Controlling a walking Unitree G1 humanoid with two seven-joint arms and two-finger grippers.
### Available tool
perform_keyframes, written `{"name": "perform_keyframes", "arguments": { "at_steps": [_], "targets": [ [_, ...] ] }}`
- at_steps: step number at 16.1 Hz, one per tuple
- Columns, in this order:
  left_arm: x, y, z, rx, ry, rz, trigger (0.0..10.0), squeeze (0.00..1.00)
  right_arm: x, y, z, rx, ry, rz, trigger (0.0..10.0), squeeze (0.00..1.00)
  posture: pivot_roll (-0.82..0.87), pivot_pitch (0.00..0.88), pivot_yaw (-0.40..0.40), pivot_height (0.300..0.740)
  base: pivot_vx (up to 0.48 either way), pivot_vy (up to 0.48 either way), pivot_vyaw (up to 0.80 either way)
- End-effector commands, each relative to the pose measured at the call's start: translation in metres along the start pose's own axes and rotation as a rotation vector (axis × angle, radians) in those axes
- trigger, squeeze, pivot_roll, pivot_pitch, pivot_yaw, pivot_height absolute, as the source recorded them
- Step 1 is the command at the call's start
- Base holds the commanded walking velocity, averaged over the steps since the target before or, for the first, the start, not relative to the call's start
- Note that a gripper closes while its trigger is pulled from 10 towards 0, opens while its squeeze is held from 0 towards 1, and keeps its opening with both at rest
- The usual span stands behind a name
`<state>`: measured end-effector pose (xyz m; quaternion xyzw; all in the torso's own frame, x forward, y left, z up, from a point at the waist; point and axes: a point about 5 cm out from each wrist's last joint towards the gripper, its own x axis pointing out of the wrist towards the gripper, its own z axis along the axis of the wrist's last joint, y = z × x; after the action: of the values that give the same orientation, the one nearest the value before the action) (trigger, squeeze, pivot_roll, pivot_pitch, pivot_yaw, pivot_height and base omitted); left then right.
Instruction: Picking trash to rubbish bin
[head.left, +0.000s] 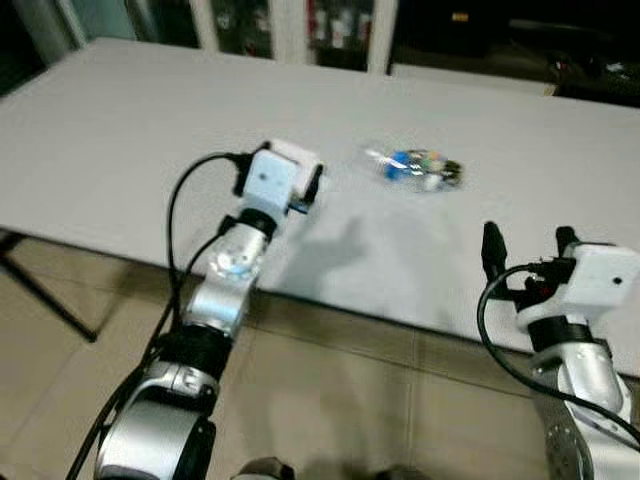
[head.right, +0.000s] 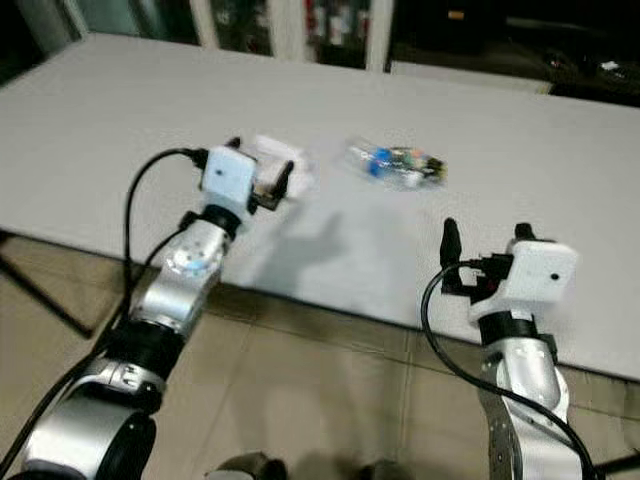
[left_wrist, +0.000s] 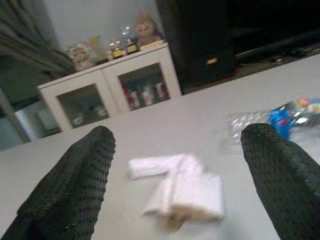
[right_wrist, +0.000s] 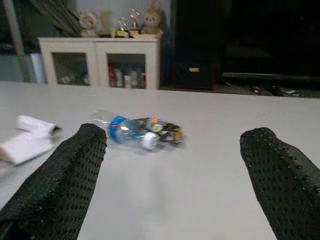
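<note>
Three bits of trash lie on the pale tabletop (head.left: 120, 120): a crumpled white paper wad (head.right: 283, 160) and, a little to its right, a squashed clear plastic bottle (head.left: 424, 168) with a blue label and a colourful wrapper lying against it. The wad lies apart from the other two, with bare surface between them. The left gripper (left_wrist: 177, 195) reaches over the tabletop with its fingers (left_wrist: 75, 185) spread wide, the wad lying just ahead between them, not touched. The right gripper (head.left: 525, 250) hangs near the tabletop's front edge, its fingers (right_wrist: 55, 185) also spread, facing the bottle, which rests well ahead of it. Nothing stands between either gripper and its trash. Beyond the far edge stands a white cabinet (right_wrist: 100, 62) with glass doors and small figures on top, beside a dark unit (right_wrist: 250, 45). Beige tiled floor (head.left: 330, 400) shows below the near edge.
</note>
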<state>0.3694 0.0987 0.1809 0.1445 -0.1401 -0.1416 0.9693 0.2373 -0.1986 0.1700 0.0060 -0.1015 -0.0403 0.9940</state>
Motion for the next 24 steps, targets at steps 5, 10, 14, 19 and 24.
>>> {"name": "perform_keyframes", "arguments": {
  "at_steps": [5,10,14,19,24],
  "targets": [
    [0.003,-0.007,-0.001,0.003,0.026,-0.027,10.0,1.00,-0.001,-0.006,0.001,-0.015,-0.003,-0.040,10.0,0.00,0.10,0.102,0.028,0.740,0.000,0.480,0.00],
    [0.003,-0.007,-0.004,0.006,0.047,-0.027,10.0,1.00,0.001,-0.006,0.005,-0.056,-0.017,-0.042,10.0,0.00,0.10,0.100,0.024,0.740,0.000,0.480,-0.21],
    [0.000,-0.014,-0.012,-0.018,0.086,-0.029,10.0,1.00,0.000,-0.010,0.008,-0.070,-0.019,-0.056,10.0,0.00,0.09,0.094,0.018,0.740,0.000,0.480,-0.65],
    [0.002,-0.026,-0.011,-0.058,0.075,-0.052,10.0,1.00,-0.001,-0.014,0.012,-0.091,-0.028,-0.080,10.0,0.00,0.07,0.082,0.013,0.740,0.000,0.288,-0.64],
    [0.006,-0.034,-0.005,-0.114,0.073,-0.065,10.0,0.00,-0.001,-0.014,0.016,-0.107,-0.047,-0.100,10.0,0.00,0.06,0.072,0.010,0.740,0.000,0.000,0.00]
  ]
}}
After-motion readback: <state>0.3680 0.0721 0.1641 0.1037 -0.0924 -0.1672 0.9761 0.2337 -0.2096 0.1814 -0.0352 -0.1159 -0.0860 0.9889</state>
